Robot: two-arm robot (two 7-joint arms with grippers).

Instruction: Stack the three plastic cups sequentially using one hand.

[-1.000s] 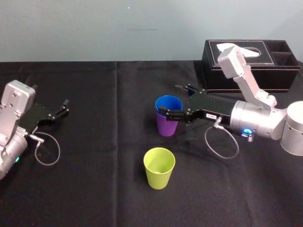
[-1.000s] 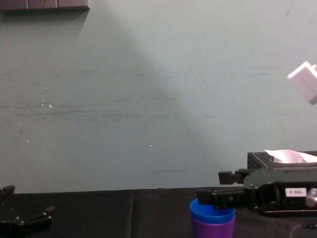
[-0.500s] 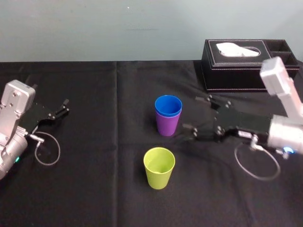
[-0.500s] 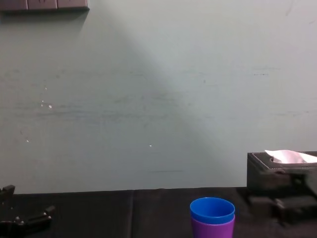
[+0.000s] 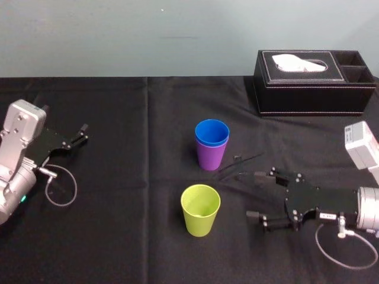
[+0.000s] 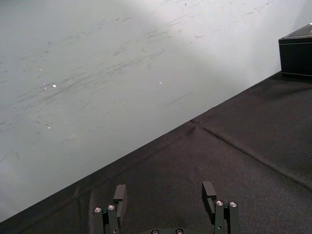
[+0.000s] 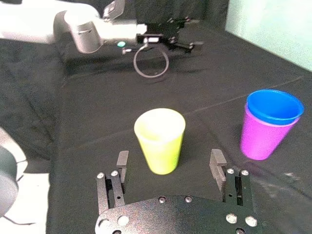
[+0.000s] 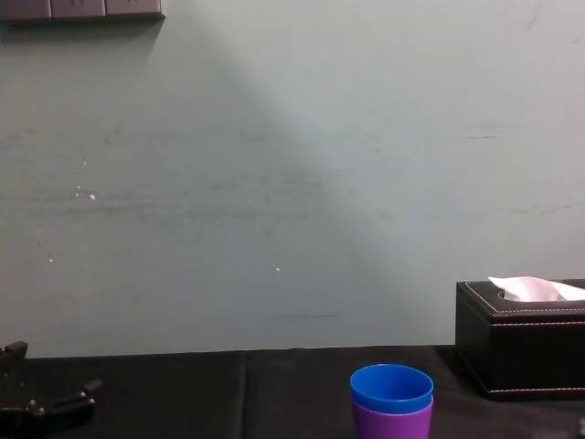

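You have the first stacking step done: the blue cup (image 5: 212, 131) sits nested in the purple cup (image 5: 209, 157) in the middle of the desk (image 5: 130, 236). The yellow-green cup (image 5: 200, 210) stands alone nearer you, not yet added. Your right gripper (image 5: 254, 194) lies low near that cup's right side and points at it, fingers spread wide and empty. The left gripper (image 5: 83, 132) sits parked at the desk's left, fingers apart.

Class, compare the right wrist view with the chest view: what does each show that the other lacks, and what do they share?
Right wrist view, not chest: the yellow-green cup, standing apart from the other two, just ahead of the open right gripper. Chest view, not right wrist: the black tissue box. Shared: the blue cup nested in the purple cup, and the parked left gripper.
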